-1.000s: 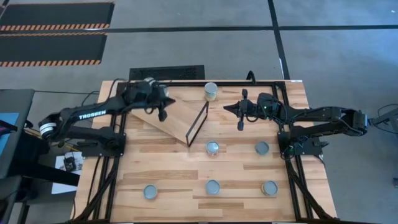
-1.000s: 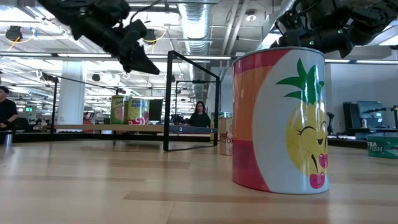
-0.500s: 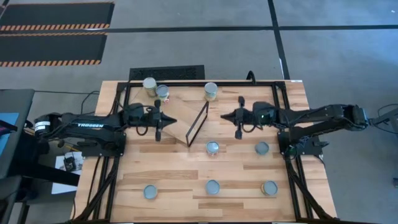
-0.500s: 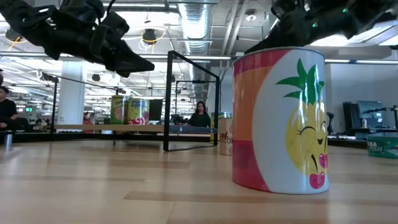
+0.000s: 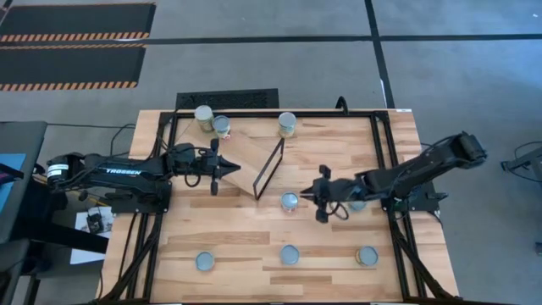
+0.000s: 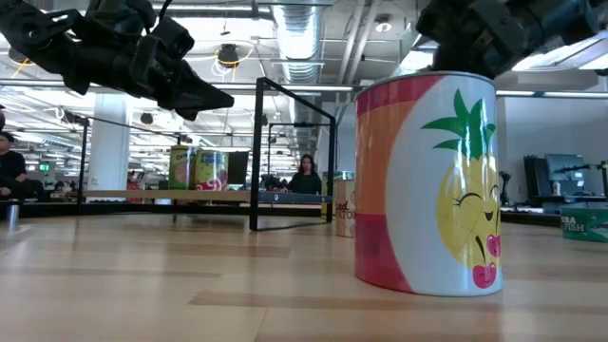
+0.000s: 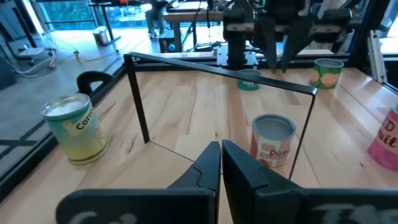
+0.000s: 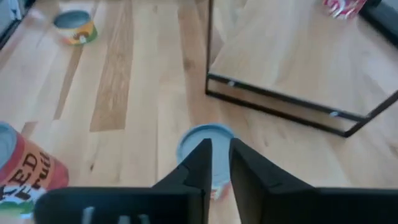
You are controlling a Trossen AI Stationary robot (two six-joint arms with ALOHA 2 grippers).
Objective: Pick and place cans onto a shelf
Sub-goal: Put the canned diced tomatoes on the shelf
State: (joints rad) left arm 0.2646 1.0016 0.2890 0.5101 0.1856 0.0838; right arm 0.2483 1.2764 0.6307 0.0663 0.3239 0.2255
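Note:
The shelf, a tilted plywood board (image 5: 241,154) with a thin black frame (image 5: 269,168), stands at the far middle-left. Two cans (image 5: 203,117) (image 5: 222,125) stand at its far-left corner, and one can (image 5: 287,124) stands beyond the frame. My left gripper (image 5: 216,171) is shut and empty over the board's near-left edge, pointing right at the frame (image 7: 224,74). My right gripper (image 5: 319,198) is partly open and empty just right of a blue-topped can (image 5: 290,202), pointing left. That can shows right ahead of its fingertips (image 8: 205,138).
Three cans (image 5: 204,261) (image 5: 290,254) (image 5: 367,256) stand in a row near the front edge. The middle one is the pineapple can (image 6: 427,180). Another can (image 5: 356,203) stands partly under my right arm. Black rails (image 5: 161,195) (image 5: 398,229) run along both table sides.
My left gripper has drawn back from the two cans at the shelf's far-left corner toward the near edge, then held still. My right gripper has gone toward the near edge and a little left, to just beside the blue-topped can.

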